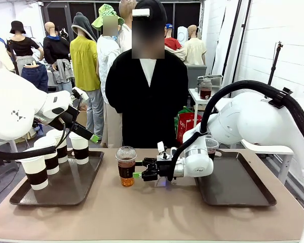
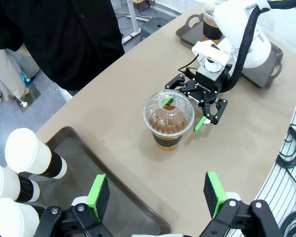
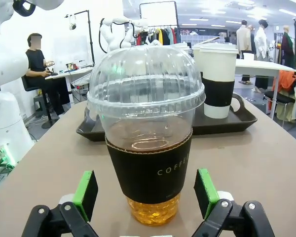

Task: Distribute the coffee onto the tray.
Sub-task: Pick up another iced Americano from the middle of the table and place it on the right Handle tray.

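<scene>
One coffee, a clear domed cup (image 1: 125,166) of amber drink with a dark sleeve, stands on the bare table between the two trays. My right gripper (image 1: 140,169) is open at table height, its green pads on either side of that cup (image 3: 148,148) without touching it. Several white paper cups (image 1: 48,154) with dark sleeves stand on the left tray (image 1: 86,187). My left gripper (image 1: 88,115) hovers open above that tray, nothing between its fingers (image 2: 98,190). From the left wrist view the clear cup (image 2: 168,118) and the right gripper (image 2: 184,112) lie ahead.
The right tray (image 1: 243,187) holds another clear cup (image 1: 211,144), mostly hidden behind my right arm. A person in black stands at the far edge of the table. Bare tabletop runs along the near side between the trays.
</scene>
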`<state>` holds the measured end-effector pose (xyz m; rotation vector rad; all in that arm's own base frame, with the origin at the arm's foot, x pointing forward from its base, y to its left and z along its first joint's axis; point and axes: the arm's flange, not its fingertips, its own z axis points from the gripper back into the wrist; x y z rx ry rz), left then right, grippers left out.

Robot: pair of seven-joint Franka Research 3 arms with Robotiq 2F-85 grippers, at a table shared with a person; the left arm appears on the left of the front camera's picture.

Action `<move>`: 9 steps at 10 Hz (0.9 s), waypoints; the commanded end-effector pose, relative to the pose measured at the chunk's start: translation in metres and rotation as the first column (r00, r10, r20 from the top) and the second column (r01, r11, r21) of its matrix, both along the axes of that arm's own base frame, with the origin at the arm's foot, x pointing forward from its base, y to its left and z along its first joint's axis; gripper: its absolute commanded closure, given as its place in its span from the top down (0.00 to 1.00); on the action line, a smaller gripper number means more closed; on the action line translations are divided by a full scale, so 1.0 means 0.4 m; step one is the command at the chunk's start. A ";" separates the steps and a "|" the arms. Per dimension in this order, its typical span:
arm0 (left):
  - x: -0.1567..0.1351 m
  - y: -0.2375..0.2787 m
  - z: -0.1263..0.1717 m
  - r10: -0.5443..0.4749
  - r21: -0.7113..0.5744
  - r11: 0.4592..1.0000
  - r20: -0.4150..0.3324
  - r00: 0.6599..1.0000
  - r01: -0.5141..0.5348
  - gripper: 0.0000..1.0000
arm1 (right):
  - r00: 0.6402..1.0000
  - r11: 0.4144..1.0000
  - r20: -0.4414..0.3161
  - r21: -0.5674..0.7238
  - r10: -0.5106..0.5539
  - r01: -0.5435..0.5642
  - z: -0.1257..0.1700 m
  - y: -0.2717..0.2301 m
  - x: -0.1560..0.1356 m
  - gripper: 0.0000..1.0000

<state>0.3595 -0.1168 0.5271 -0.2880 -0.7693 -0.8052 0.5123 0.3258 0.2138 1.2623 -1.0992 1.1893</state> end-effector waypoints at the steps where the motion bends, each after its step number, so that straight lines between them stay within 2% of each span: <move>1: 0.001 0.004 -0.002 -0.001 -0.004 1.000 -0.007 1.000 0.001 1.00 | 1.000 0.999 0.013 0.029 -0.017 0.016 -0.013 0.026 0.009 1.00; 9: 0.001 0.004 -0.002 -0.001 -0.004 1.000 -0.007 1.000 0.001 1.00 | 1.000 0.999 -0.006 0.031 0.031 -0.031 -0.010 0.086 0.024 1.00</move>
